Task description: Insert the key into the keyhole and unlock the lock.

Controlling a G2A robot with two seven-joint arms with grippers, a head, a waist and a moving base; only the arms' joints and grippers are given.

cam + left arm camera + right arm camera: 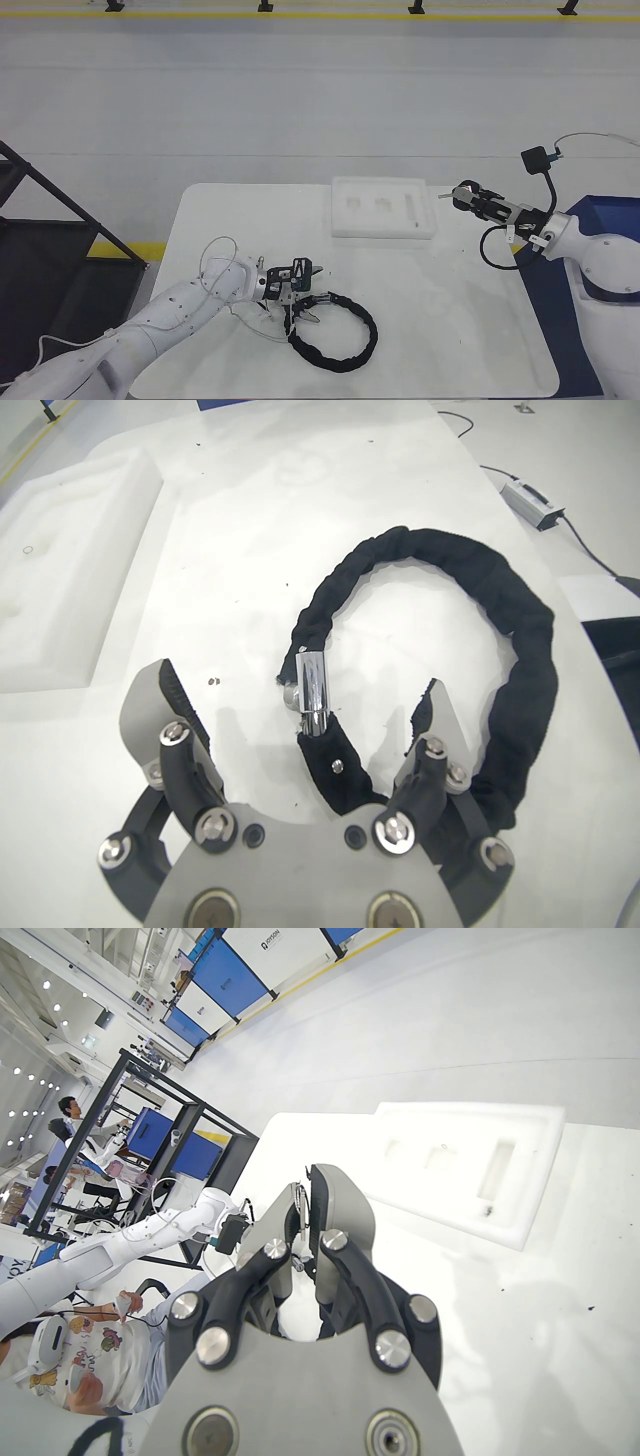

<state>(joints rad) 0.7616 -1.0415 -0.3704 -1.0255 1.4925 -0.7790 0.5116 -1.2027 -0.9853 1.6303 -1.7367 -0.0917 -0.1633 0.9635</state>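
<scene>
Left pincer is hovering low, spread wide, straddling the chrome lock barrel of the black sleeved chain lying looped on the counter; judging this as lining up to clamp the barrel so it is not shifting under the key. Right pincer is pinching the key, well apart from the lock, near the foam tray, tip projecting forward, ready for insertion.

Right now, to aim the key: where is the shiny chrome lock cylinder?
Left wrist view: the chrome cylinder lies on the white table, framed by the open left tool, joining the black fabric-sleeved chain's ends.
</scene>
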